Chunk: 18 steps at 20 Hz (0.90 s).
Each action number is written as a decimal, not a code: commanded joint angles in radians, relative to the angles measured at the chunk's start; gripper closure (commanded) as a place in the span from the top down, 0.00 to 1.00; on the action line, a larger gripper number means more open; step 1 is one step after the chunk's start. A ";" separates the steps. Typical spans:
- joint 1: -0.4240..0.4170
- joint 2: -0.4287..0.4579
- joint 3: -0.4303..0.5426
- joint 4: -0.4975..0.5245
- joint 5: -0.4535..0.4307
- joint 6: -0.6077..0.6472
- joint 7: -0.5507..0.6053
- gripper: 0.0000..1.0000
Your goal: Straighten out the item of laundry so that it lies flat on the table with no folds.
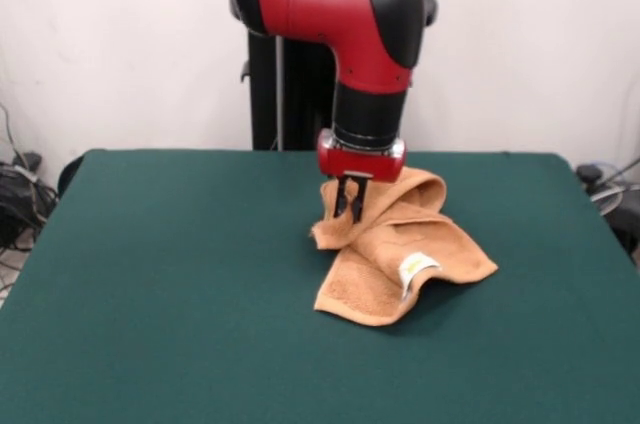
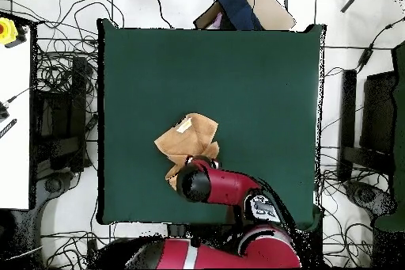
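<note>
Gripper pinches narrow on the crumpled orange-tan terry towel, likely lifting a fold off the green felt table.

hidden: overhead, arm covers the pincer and the robot-side edge of the towel | hidden: front, pincer tips sink into towel folds, grip unclear | cut off: front, table near edge and near corners; arm's upper part | too small: white tag print unreadable
</note>
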 commanded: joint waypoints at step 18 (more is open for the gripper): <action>0.238 -0.411 -0.087 -0.097 0.227 0.657 0.343 0.00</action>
